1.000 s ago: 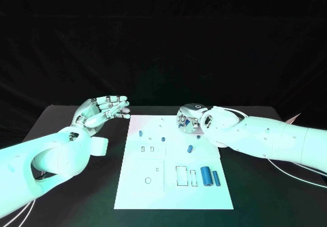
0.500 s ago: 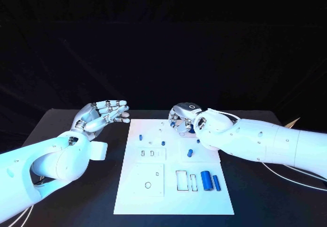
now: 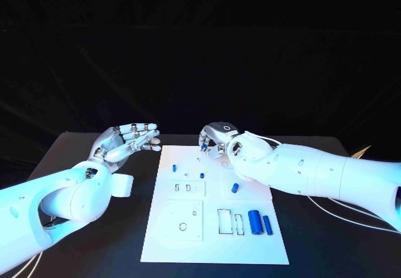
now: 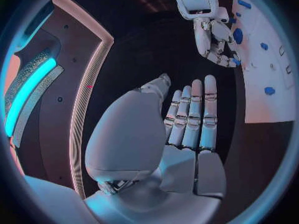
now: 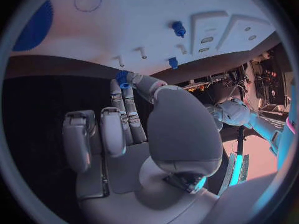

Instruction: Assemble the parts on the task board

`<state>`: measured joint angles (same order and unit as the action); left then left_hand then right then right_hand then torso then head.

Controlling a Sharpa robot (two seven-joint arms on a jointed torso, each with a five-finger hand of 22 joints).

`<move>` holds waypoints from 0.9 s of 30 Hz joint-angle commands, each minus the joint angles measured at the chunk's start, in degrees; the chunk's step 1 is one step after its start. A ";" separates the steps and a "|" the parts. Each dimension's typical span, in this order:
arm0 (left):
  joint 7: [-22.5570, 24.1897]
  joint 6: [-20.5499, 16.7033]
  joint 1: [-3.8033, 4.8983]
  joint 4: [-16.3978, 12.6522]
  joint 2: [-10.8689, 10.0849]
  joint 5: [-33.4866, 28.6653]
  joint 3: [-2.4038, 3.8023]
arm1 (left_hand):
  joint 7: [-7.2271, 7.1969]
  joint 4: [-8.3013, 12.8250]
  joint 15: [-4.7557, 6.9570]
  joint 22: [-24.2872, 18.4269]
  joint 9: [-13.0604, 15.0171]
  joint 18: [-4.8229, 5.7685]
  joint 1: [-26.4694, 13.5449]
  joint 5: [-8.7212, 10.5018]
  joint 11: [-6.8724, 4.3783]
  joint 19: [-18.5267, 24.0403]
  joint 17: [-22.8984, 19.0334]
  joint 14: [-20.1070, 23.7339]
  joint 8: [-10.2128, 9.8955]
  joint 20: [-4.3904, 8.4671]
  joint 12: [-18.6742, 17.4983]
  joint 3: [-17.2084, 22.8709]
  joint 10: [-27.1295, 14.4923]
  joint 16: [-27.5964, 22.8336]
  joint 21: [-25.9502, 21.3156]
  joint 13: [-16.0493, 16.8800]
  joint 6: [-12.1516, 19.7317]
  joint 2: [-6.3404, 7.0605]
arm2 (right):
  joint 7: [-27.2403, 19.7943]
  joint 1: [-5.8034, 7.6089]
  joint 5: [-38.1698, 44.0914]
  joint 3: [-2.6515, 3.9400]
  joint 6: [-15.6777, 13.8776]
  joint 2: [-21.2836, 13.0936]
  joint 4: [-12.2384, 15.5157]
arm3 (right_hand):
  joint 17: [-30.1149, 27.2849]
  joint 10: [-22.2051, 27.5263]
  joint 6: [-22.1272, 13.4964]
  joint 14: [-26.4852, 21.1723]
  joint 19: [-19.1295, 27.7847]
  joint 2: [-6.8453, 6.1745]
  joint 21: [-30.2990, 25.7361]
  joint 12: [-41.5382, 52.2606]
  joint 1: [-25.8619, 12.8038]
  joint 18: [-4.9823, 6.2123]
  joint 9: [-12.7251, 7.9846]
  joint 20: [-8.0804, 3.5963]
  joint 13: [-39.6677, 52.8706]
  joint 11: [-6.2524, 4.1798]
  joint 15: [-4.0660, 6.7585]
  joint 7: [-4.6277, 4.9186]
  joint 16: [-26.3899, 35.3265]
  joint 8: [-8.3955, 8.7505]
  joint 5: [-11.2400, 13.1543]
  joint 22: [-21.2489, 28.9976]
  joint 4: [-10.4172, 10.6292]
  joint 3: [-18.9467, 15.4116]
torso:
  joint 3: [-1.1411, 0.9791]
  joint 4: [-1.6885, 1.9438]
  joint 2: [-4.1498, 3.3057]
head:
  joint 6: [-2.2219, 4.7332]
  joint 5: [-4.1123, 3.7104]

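Observation:
The white task board (image 3: 188, 240) lies in the middle of the black table. On it are two small blue pegs (image 3: 174, 168) (image 3: 201, 175), a short blue part (image 3: 234, 187) and two blue cylinders (image 3: 255, 222) (image 3: 266, 225) beside rectangular slots. My right hand (image 3: 215, 141) hovers over the board's far edge. In the right wrist view it pinches a small blue part (image 5: 121, 78) between thumb and fingertips, just off the board (image 5: 143, 15). My left hand (image 3: 130, 139) is raised left of the board's far corner, fingers stretched out (image 4: 190, 119), holding nothing.
Two raised white tiles with slots sit on the board's left half (image 3: 185, 187) (image 3: 182, 223). Black table (image 3: 92, 243) runs along both sides of the board. A cable (image 3: 351, 223) trails on the table at the right.
My right hand has moved a little left along the board's far edge, still pinching the small blue part. The left hand has barely moved.

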<state>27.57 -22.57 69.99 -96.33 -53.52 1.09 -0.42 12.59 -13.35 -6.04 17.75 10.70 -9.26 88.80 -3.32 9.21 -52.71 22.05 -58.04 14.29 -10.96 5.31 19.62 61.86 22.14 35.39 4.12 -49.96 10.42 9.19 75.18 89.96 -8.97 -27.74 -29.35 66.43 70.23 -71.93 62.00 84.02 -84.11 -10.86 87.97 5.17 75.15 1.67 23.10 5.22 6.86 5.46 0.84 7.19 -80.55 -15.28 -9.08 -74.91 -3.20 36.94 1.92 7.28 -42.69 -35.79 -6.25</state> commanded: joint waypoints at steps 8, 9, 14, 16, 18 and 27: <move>0.34 1.30 0.19 -0.02 0.38 0.26 0.06 | 0.11 0.01 0.04 0.07 0.09 -0.96 -0.18 0.27 0.09 0.46 0.07 0.33 0.17 -0.06 -0.09 0.28 -0.45 0.29 0.35 0.00 0.23 0.19 | -0.55 -0.81 0.50 0.01 -0.23 1.71 -2.61 | -0.03 -2.56 0.02 2.51 -3.99 1.43 0.18 0.12 1.33 -0.89 0.12 -0.36 2.47 -2.35 0.41 0.12 -0.10 -0.19 -0.30 -11.63 -0.69 0.25 | 0.37 0.83 -0.23 | -0.36 -0.26; 0.34 1.30 0.20 -0.02 0.40 0.26 0.06 | 0.11 0.01 0.04 0.07 0.09 -0.96 -0.18 0.27 0.09 0.46 0.07 0.33 0.17 -0.06 -0.09 0.28 -0.45 0.29 0.35 0.00 0.23 0.19 | -0.55 -0.85 0.49 0.01 -0.19 1.77 -2.71 | -0.03 -2.56 0.02 2.51 -3.99 1.43 0.18 0.12 1.33 -0.89 0.12 -0.36 2.47 -2.35 0.41 0.12 -0.10 -0.19 -0.30 -11.63 -0.69 0.25 | 0.37 0.81 -0.25 | -0.37 -0.23; 0.33 1.38 0.25 0.07 0.53 0.26 0.07 | 0.11 0.01 0.04 0.07 0.09 -0.96 -0.18 0.27 0.09 0.46 0.07 0.33 0.17 -0.06 -0.09 0.28 -0.45 0.29 0.35 0.00 0.23 0.19 | -0.56 -0.97 0.45 0.01 0.34 2.09 -3.27 | -0.06 -2.49 -0.08 2.51 -3.96 1.42 0.15 0.05 1.20 -0.88 0.21 -0.34 2.52 -2.32 0.38 0.15 -0.10 -0.17 -0.29 -11.58 -0.69 0.27 | 0.41 0.72 -0.23 | -0.39 -0.07; 0.34 1.41 0.26 0.10 0.57 0.26 0.07 | 0.11 0.01 0.04 0.07 0.09 -0.96 -0.18 0.27 0.09 0.46 0.07 0.33 0.17 -0.06 -0.09 0.28 -0.45 0.29 0.35 0.00 0.23 0.19 | -0.42 -1.00 0.51 0.01 0.54 2.17 -3.50 | -0.03 -2.44 -0.15 2.51 -3.92 1.40 0.12 0.00 1.13 -0.86 0.25 -0.33 2.55 -2.30 0.37 0.16 -0.13 -0.16 -0.29 -11.52 -0.70 0.28 | 0.40 0.71 -0.24 | -0.44 -0.14; 0.35 1.44 0.28 0.11 0.58 0.26 0.07 | 0.11 0.01 0.04 0.07 0.09 -0.96 -0.18 0.27 0.09 0.46 0.07 0.33 0.17 -0.06 -0.09 0.28 -0.45 0.29 0.35 0.00 0.23 0.19 | -0.20 -1.02 0.64 0.01 0.64 2.24 -3.74 | -0.03 -2.44 -0.15 2.51 -3.92 1.40 0.12 0.00 1.13 -0.86 0.25 -0.33 2.55 -2.30 0.37 0.16 -0.13 -0.16 -0.29 -11.52 -0.70 0.28 | 0.41 0.70 -0.27 | -0.48 -0.16; 0.35 1.52 0.73 0.02 0.47 0.26 0.06 | 0.09 0.08 0.02 0.19 0.11 -0.96 -0.18 0.27 0.08 0.65 0.21 0.46 0.18 -0.08 -0.08 0.36 -0.46 0.38 0.53 0.00 0.25 0.17 | 0.83 -0.97 1.41 0.01 0.79 2.53 -4.59 | -0.22 -2.28 -0.35 2.48 -3.82 1.32 0.03 -0.13 0.97 -0.82 0.36 -0.30 2.63 -2.25 0.32 0.20 -0.06 -0.10 -0.28 -11.35 -0.74 0.31 | 0.47 0.76 -0.54 | -0.55 -0.33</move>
<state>27.55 -22.21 70.59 -96.20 -53.14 1.09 -0.41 12.59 -13.35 -6.04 17.85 10.74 -9.25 88.80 -3.32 9.21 -52.50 22.16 -58.04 14.29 -11.17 5.31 19.62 61.85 22.14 35.72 4.12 -49.97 10.42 9.51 74.24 90.18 -8.98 -27.74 -27.03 62.02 70.03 -71.91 61.95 84.02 -84.11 -10.86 87.96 4.97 75.15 1.68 23.43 5.22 6.86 5.47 0.83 7.23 -80.55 -15.28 -9.22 -74.95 -3.49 37.09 2.34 8.00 -43.13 -36.28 -6.48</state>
